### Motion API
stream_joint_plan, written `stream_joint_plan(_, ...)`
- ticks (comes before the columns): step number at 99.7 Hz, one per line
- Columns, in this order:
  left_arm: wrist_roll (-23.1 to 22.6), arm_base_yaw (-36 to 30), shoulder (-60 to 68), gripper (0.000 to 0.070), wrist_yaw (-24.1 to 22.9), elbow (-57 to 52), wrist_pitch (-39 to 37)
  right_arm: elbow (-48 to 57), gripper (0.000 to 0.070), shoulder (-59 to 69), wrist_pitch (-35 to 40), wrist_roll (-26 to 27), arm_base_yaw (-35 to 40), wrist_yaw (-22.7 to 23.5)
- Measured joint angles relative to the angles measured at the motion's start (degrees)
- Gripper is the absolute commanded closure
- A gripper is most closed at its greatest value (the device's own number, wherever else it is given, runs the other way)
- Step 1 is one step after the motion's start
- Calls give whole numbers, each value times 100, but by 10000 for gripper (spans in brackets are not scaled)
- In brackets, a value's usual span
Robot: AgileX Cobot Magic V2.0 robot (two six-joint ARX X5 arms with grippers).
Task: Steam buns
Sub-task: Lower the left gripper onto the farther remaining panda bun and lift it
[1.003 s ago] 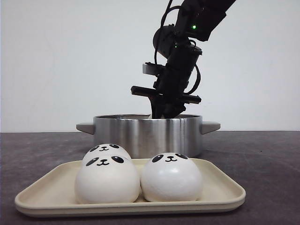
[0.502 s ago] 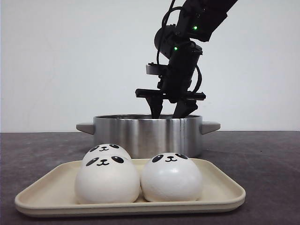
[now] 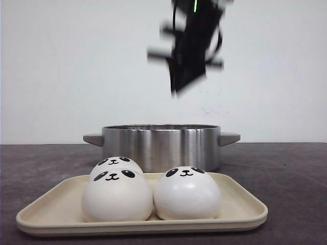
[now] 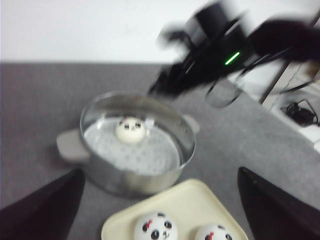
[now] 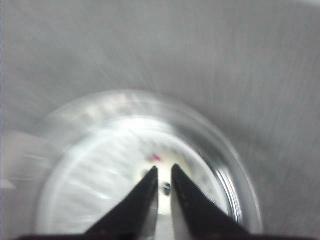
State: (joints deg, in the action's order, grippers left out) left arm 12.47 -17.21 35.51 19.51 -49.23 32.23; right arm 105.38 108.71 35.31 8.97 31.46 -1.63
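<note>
Three buns point(image 3: 186, 193) on tray point(image 3: 240, 204) (before pot point(image 3: 161, 145)), one bun point(image 4: 130, 130) inside

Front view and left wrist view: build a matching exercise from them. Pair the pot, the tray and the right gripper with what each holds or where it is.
Things:
1. pot
2. tray
3. right gripper

States:
a. carries three buns
b. up in the air above the pot, motion-blurred
c. has one bun inside

Pairs: 1-c, 2-a, 3-b
</note>
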Motion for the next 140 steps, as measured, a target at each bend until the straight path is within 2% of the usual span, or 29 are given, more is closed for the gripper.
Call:
stream_joint_plan(11, 195, -149, 514, 114, 63, 0, 7, 87, 695, -1062, 240, -127, 348, -72)
stream_joint_plan(24, 260, -518, 1130, 113, 50, 0, -11, 109, 695, -2223, 649, -286, 855, -417)
stream_joint_plan(37, 387, -1062, 1838, 112, -295, 0, -103, 109, 696, -3126, 901, -369, 1349, -837)
stream_joint_plan(55, 721, -1580, 3086, 111, -361, -236, 251, 109, 696, -3998, 918, -367, 1840, -1309)
stream_joint_plan(73, 791, -1648, 4199, 109, -485, -844, 590, 109, 696, -4312, 1176, -308, 1952, -1641)
stream_joint_plan(105, 671, -1652, 5696, 110, -601, -1419, 562, 107, 696, -4376, 1349, 133, 1978, -1657)
stream_joint_plan(127, 658, -1670, 6321, 112, -741, -1517, 553, 107, 695, -4380, 1351, 199, 2065, -1657)
stream_joint_plan(136, 660, -1672, 6408, 124, -741, -1572, 529, 107, 696, -4380, 1360, 199, 2068, -1657)
stream_joint_plan(140, 660, -1679, 6413, 158, -741, -1582, 531, 107, 696, -4380, 1368, 201, 2068, -1659)
